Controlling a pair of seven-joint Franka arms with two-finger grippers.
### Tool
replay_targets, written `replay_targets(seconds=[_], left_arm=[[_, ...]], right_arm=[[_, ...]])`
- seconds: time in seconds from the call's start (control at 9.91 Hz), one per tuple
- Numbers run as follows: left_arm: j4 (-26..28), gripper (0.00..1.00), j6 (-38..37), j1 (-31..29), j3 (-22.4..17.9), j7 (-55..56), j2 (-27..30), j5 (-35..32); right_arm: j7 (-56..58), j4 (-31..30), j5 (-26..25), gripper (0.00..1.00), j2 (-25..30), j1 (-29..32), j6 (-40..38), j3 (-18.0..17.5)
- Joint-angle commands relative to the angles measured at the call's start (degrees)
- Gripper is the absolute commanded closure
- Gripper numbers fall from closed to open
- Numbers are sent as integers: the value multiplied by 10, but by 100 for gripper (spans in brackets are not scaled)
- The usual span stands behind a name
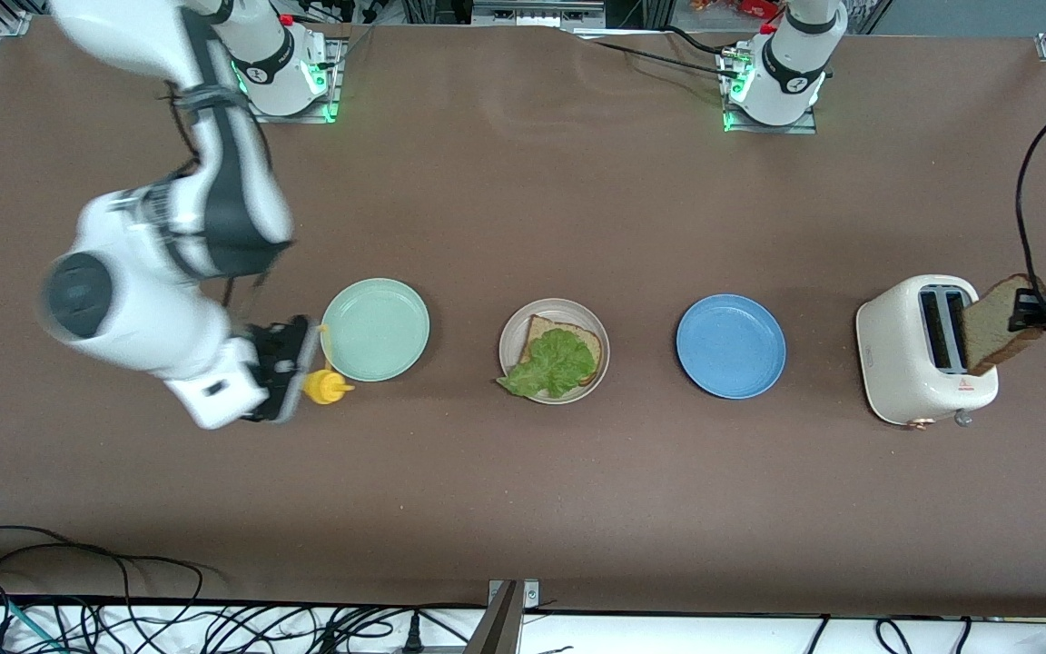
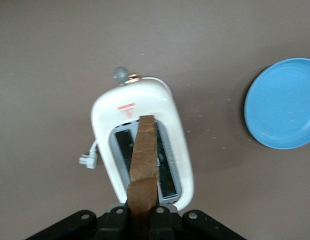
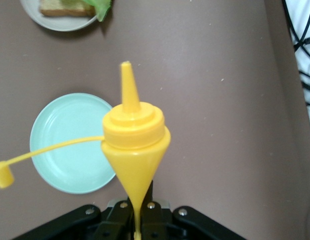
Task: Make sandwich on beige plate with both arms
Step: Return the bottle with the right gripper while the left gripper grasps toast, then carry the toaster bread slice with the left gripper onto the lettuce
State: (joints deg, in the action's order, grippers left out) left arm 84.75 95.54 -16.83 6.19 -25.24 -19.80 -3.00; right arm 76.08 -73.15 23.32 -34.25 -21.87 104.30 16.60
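We see the left pincer (image 2: 140, 220) clamped on a bread slice (image 1: 995, 325), held on edge above the toaster (image 1: 922, 350), its long axis along the slots. The right pincer (image 3: 137, 215) is clamped on a yellow sauce bottle (image 3: 135, 145), nozzle pointing away from it, beside the mint-green plate (image 1: 376, 329).

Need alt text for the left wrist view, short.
The left gripper, shut on a slice of brown bread, holds it edge-on over the slots of a white toaster on a brown table. A blue plate lies beside the toaster.
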Motion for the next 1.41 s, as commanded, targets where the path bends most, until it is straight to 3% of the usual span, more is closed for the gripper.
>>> replay_targets(seconds=[0.0, 0.2, 0.3, 0.4, 0.91, 1.11, 1.31], left_arm=[[-29, 100, -56, 18, -2, -18, -21, 108], [-28, 100, -99, 33, 6, -17, -54, 255], [-28, 100, -103, 50, 14, -13, -73, 312], [-27, 100, -103, 70, 14, -11, -95, 360], [-29, 100, -79, 159, 14, 77, -199, 601], [-24, 100, 28, 207, 14, 79, -211, 645], [-21, 100, 87, 242, 13, 80, -227, 689]], right_arm=[[161, -76, 170, 100, 28, 112, -64, -17], [300, -154, 249, 100, 30, 164, -75, -17], [377, -196, 309, 100, 29, 194, -94, -17], [434, -222, 335, 100, 22, 216, -115, -17], [541, -230, 374, 100, -68, 288, -217, -19], [570, -225, 381, 100, -98, 301, -221, -20], [588, -215, 382, 100, -119, 314, -224, -21]])
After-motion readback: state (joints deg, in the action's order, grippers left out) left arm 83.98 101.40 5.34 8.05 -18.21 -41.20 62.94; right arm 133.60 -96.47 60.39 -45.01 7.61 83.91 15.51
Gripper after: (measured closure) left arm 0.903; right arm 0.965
